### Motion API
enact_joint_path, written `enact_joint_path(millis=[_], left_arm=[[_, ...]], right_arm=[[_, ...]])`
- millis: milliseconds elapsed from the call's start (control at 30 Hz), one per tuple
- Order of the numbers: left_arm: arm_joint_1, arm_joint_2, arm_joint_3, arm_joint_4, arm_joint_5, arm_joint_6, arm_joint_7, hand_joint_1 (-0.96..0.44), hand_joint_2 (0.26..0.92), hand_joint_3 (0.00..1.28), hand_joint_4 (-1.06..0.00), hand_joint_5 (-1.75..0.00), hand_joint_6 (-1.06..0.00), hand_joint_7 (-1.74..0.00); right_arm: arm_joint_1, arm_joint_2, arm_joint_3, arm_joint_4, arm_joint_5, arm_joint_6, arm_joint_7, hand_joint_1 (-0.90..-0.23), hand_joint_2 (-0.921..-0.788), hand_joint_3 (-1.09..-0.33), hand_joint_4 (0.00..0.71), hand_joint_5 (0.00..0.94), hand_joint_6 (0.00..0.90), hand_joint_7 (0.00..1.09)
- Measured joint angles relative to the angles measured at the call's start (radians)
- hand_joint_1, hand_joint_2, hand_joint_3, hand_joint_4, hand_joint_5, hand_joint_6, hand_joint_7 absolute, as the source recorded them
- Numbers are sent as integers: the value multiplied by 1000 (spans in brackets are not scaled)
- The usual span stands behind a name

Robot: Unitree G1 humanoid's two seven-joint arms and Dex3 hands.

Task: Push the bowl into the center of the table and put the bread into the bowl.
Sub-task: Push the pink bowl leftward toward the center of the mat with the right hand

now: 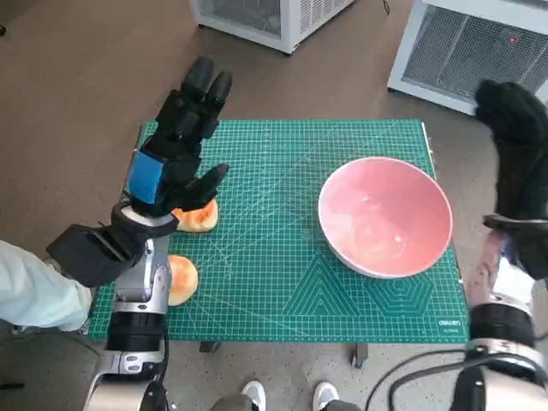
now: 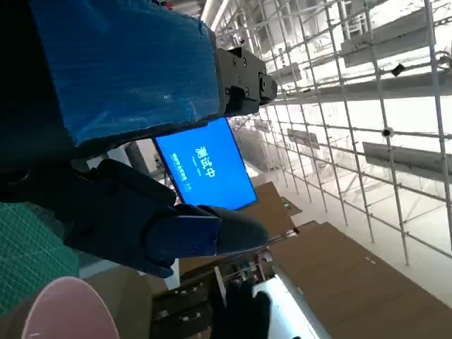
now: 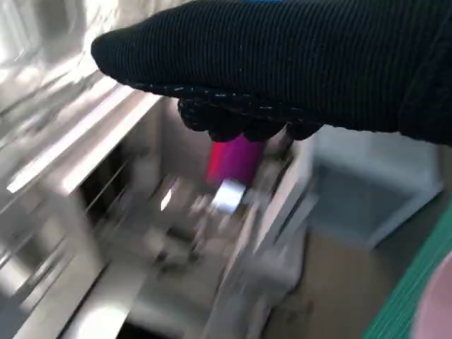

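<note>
While the left hand (image 1: 175, 158), fingers spread and empty, half hides the bread (image 1: 195, 217), the smooth round bowl (image 1: 385, 216) sits beside the gloved right hand (image 1: 516, 145), whose grip cannot be told.

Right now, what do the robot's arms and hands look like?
The left hand is black and blocky, with a patch of bright blue tape over its back. The right hand wears a black ribbed knitted glove. Both forearms are pale, with silver and black rings near the wrists, and black cables trail beside the right forearm.
</note>
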Motion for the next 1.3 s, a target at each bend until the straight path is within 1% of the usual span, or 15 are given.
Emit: enact_joint_path(millis=[100,167,267,400,467,567,667,933,1000,1167,1300], left_arm=[[0,0,1,5,-1,0,-3,-672,921,394,-121,0,-141,-57],[0,0,2,11,-1,0,-5,-672,921,393,-121,0,-139,-56],[0,0,4,21,-2,0,-7,-672,921,392,-121,-1,-138,-55],[0,0,9,26,-3,0,-9,-672,921,393,-126,-3,-138,-54],[0,0,12,28,-5,0,-11,-671,921,393,-128,-4,-138,-54],[0,0,13,29,-8,0,-14,-671,921,394,-130,-4,-138,-54],[0,0,14,28,-8,0,-17,-671,921,394,-129,-4,-138,-54],[0,2,19,28,-10,0,-29,-675,921,392,-130,-3,-138,-54],[0,6,21,28,-10,0,-32,-676,921,390,-130,-3,-139,-53],[1,16,28,28,-10,0,-36,-675,921,388,-131,-3,-142,-54],[6,25,32,25,-10,0,-36,-677,921,383,-129,-2,-151,-57]], right_arm=[[1,-9,-1,42,-13,11,-41,-587,-921,-853,129,4,92,295],[1,-10,-4,67,-15,26,-55,-584,-921,-856,136,7,93,295],[2,-10,-11,104,-13,54,-71,-579,-921,-856,154,15,102,298],[2,-6,-28,146,1,98,-82,-573,-921,-842,185,24,130,301],[2,0,-37,164,3,124,-92,-574,-921,-832,199,27,149,302],[2,9,-45,185,5,154,-101,-578,-921,-806,215,14,187,270],[3,22,-56,200,10,187,-101,-582,-921,-791,218,8,201,254],[5,72,-79,223,13,250,-101,-577,-921,-779,209,0,189,223],[5,85,-83,227,13,263,-100,-565,-921,-789,204,0,185,213],[4,110,-91,231,16,290,-91,-560,-921,-826,172,0,167,189],[1,135,-110,234,40,315,-70,-550,-921,-864,159,1,160,172]])
